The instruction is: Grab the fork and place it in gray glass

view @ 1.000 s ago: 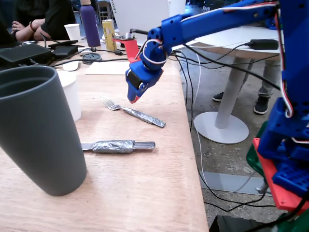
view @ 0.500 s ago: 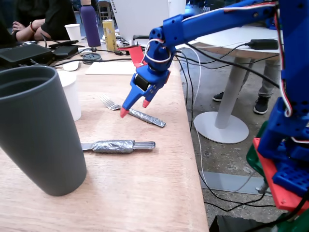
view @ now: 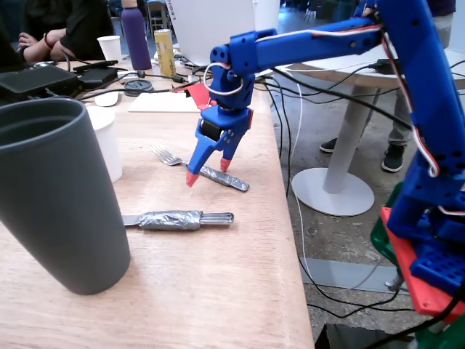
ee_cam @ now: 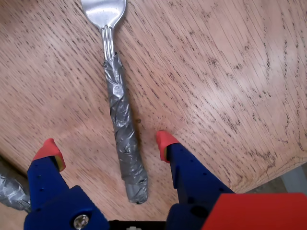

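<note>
The big gray glass (view: 54, 193) stands at the near left of the wooden table (view: 218, 291) in the fixed view, and its opening looks dark so I cannot tell what is inside; a small white cup (view: 107, 142) peeks out behind it, half hidden. The fork (ee_cam: 117, 103) lies flat on the table near the edge, its shiny tines cut off at the top of the wrist view and its handle wrapped in crinkly silver tape. The blue gripper (ee_cam: 108, 146) with red tips hangs right over the handle with its two fingers spread apart, one on each side, not touching it, and another taped utensil (view: 178, 219) lies closer to the glass.
</note>
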You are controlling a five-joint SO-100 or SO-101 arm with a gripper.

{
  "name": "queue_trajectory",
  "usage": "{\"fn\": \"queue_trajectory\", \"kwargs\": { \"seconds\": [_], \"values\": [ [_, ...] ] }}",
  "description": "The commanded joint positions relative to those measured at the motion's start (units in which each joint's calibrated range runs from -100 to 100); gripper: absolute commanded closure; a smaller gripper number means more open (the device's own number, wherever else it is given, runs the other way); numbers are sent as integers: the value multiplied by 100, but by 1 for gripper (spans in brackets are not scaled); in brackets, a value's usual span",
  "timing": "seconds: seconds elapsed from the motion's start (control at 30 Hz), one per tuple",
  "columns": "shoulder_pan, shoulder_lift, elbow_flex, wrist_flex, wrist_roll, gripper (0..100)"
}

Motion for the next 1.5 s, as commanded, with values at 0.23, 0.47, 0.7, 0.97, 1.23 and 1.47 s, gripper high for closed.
{"fn": "queue_trajectory", "kwargs": {
  "seconds": [0.23,0.47,0.7,0.97,1.23,1.47],
  "values": [
    [32,175,-390,448,39,61],
    [49,166,-390,333,49,100],
    [32,166,-390,415,54,100],
    [15,-108,-305,440,49,100],
    [-2,-2346,563,456,44,100],
    [-188,-4482,1951,333,54,100]
  ]
}}
